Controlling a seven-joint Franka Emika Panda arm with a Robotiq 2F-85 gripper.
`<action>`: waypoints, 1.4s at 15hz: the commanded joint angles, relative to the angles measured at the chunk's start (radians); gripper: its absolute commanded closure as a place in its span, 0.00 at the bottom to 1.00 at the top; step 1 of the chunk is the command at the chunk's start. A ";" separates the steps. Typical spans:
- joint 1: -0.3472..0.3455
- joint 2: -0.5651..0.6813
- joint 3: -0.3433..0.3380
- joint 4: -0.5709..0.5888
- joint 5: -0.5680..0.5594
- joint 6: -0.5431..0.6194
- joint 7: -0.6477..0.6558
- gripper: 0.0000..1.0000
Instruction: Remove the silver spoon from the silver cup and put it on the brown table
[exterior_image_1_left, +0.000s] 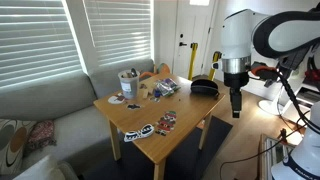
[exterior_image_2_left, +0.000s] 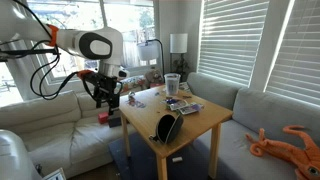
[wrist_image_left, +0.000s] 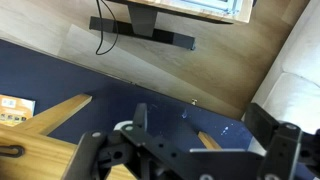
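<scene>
The silver cup (exterior_image_1_left: 128, 82) stands near the far corner of the brown table (exterior_image_1_left: 150, 112), and a thin handle that looks like the silver spoon (exterior_image_1_left: 131, 72) rises from it. The cup (exterior_image_2_left: 172, 83) and table (exterior_image_2_left: 203, 118) show in both exterior views; the spoon is too small to make out in one of them. My gripper (exterior_image_1_left: 236, 106) hangs beside the table, off its edge and far from the cup, also seen in an exterior view (exterior_image_2_left: 108, 101). In the wrist view the gripper (wrist_image_left: 200, 125) is open and empty above the blue rug, with a table corner (wrist_image_left: 40, 150) at lower left.
A low black rounded object (exterior_image_1_left: 204, 87) lies on the table edge nearest the gripper, also seen in an exterior view (exterior_image_2_left: 167, 127). Stickers (exterior_image_1_left: 140, 131) are scattered on the top. A grey sofa (exterior_image_1_left: 50, 110) flanks the table. A blue rug (wrist_image_left: 160, 85) lies beneath.
</scene>
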 joint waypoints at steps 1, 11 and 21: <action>-0.008 0.000 0.007 0.001 0.003 -0.002 -0.003 0.00; -0.008 0.000 0.007 0.001 0.003 -0.002 -0.003 0.00; -0.021 -0.026 0.013 -0.015 -0.007 0.050 0.030 0.00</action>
